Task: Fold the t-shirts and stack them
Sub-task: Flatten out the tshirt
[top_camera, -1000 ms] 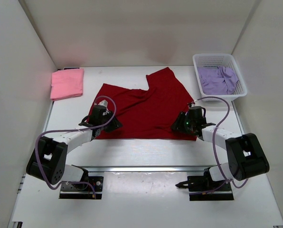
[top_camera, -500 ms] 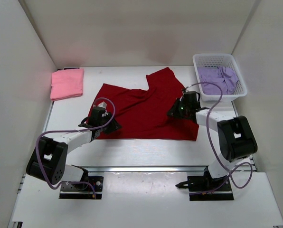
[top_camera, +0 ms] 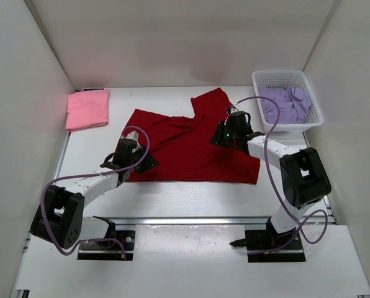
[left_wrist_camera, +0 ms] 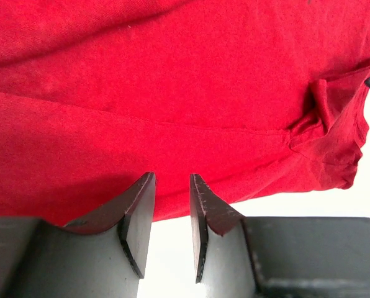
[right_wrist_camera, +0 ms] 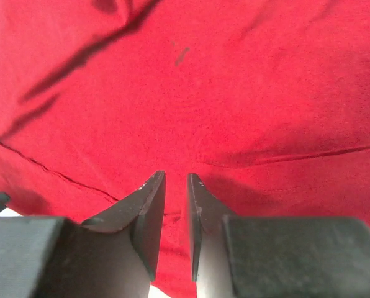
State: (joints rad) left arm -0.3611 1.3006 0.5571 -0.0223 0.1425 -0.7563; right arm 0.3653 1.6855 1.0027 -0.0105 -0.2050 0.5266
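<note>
Overhead – pink shirt, lavender shirt in basket, wrist views – red shirt

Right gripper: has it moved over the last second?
Yes. The right gripper has travelled away from the near side and a bit left, from the red shirt's near edge to about level with the basket's near rim.

The dark red shirt is laid out mostly flat mid-table. It's a bit wrinkly, with one flap poking toward the far side and its near edge running pretty straight. The pink shirt sits folded into a neat rectangle at the far left. The lavender shirt is crumpled up inside the basket at the far right.
</note>
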